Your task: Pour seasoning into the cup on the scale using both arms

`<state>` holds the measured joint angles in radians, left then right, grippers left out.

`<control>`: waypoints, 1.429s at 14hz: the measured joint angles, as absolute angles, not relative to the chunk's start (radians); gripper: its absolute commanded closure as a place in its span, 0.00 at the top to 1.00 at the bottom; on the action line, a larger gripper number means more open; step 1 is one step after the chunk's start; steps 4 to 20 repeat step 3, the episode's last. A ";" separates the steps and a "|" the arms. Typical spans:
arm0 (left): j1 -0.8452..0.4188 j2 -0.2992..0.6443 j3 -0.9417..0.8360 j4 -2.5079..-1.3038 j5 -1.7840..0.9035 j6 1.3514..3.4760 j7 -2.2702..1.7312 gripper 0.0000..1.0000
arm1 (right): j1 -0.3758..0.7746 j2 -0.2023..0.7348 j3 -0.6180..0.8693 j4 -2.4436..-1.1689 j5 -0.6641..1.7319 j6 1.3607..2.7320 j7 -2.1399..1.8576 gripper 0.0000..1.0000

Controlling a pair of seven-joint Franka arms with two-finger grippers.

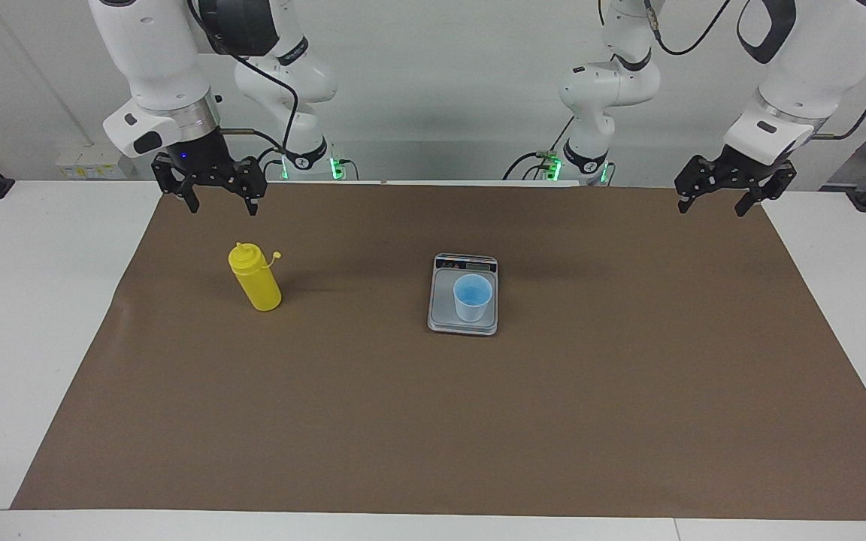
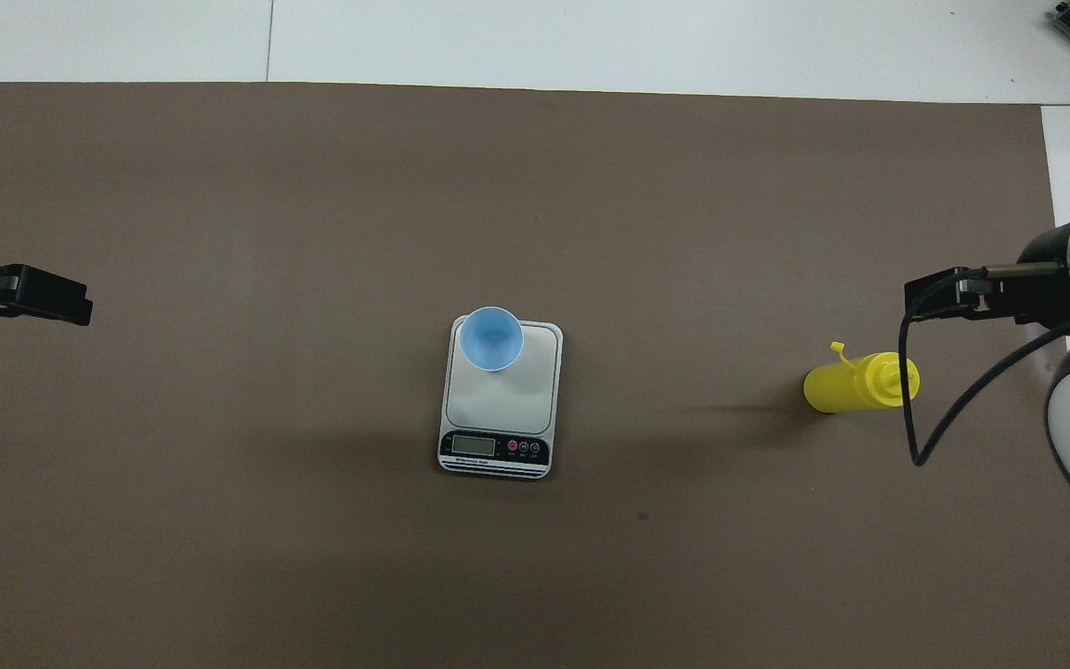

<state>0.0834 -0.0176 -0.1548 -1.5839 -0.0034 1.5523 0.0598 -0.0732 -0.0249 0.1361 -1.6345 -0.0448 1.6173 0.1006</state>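
Facing view, as you would have read it: the bottle (image 1: pixel 255 277) stood upright on the brown mat (image 1: pixel 433 421) toward the right arm's end of the bench (image 1: pixel 34 300), its small cap hanging open on its tether. The cup (image 1: pixel 472 297) stood on the scale (image 1: pixel 463 294) at mid-mat, well apart from the bottle; the scale's display strip lay along its edge nearer to the robots. Your right gripper (image 1: pixel 222 204) hung with fingers apart and empty over the mat's edge, above the bottle and touching nothing. Your left gripper (image 1: pixel 711 206) waited over the mat's corner at the left arm's end, its fingers likewise apart and empty. Overhead, the cup sat on the plate's part farther from the robots.
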 measured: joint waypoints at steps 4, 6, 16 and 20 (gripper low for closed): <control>0.083 -0.017 -0.155 -1.583 -0.005 1.553 0.060 1.00 | -0.073 -0.025 0.136 -1.648 -0.045 1.618 0.107 1.00; 0.083 -0.017 -0.155 -1.583 -0.005 1.553 0.060 1.00 | -0.073 -0.025 0.136 -1.648 -0.045 1.618 0.107 1.00; 0.083 -0.017 -0.155 -1.583 -0.005 1.553 0.060 1.00 | -0.073 -0.025 0.136 -1.648 -0.045 1.618 0.107 1.00; 0.083 -0.017 -0.155 -1.583 -0.005 1.553 0.060 1.00 | -0.073 -0.025 0.136 -1.648 -0.045 1.618 0.107 1.00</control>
